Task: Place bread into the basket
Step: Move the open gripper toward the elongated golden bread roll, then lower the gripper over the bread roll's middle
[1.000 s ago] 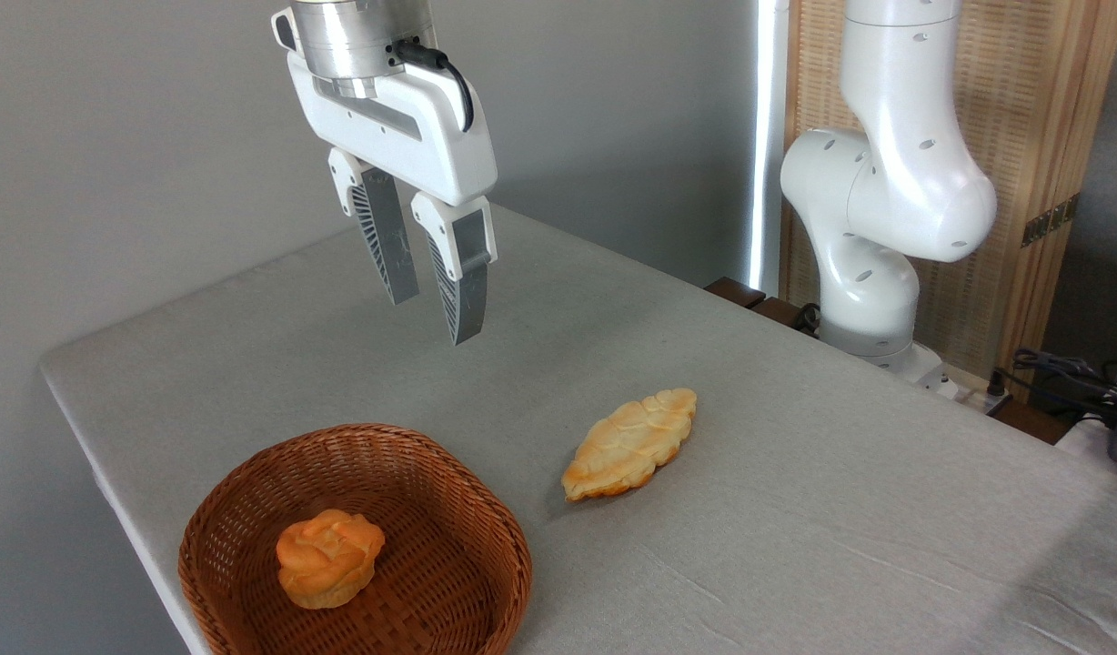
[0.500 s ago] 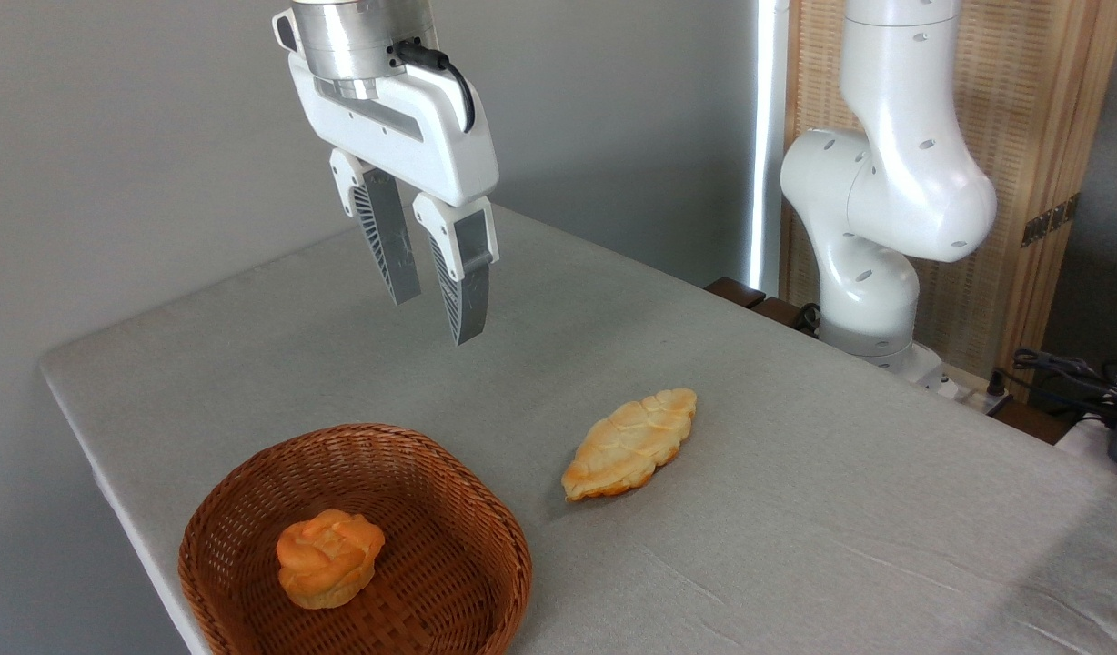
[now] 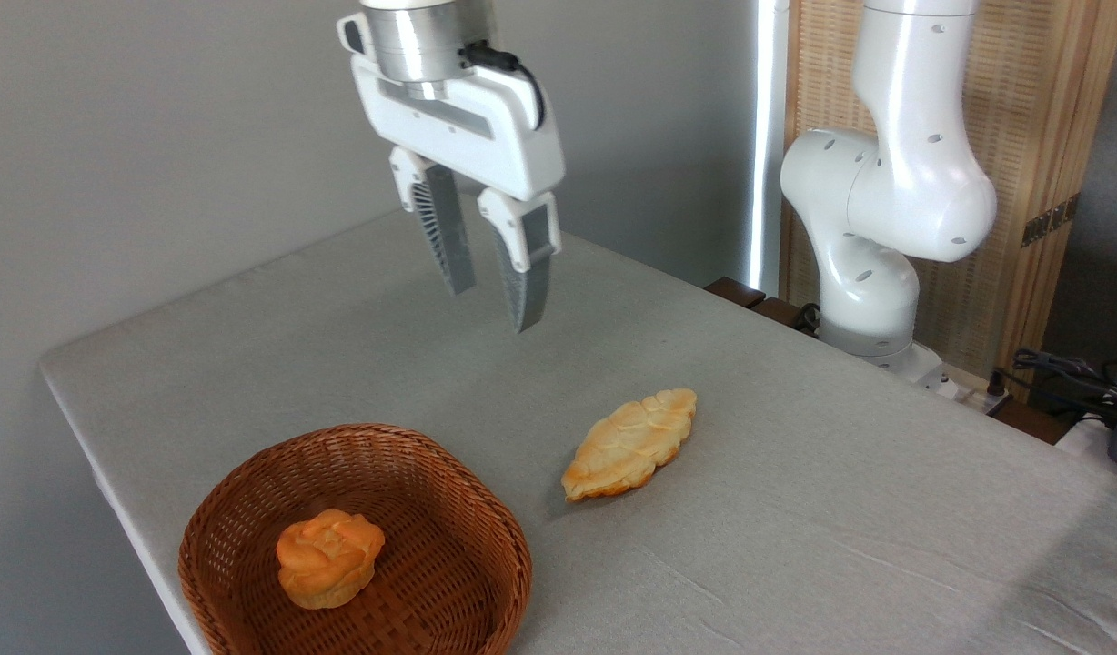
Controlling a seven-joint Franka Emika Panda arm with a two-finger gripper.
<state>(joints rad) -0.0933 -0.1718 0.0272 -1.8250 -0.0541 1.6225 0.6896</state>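
Near the desk's middle: bread, one piece, lying flat on the cloth, long axis slanting from lower left to upper right. Leaf-shaped, flattish, pale golden with braided ridges and browned tips. Bare cloth on every side of it; nothing touches it.

Left of the bread, apart from it: basket, round, brown woven wicker, shallow with raised sides, set close to the desk's near-left edge. Contents: one small round orange bun, knotted surface, resting on the basket floor left of centre; the remaining floor is free.

Above and behind the bread, well clear of the surface: end effector, white housing, two grey ribbed fingers pointing down, parted with a gap between them, holding nothing.

Support: desk, covered in grey cloth with faint creases at right, rounded far-left corner.

Right rear: arm, white, smooth, glossy joints.
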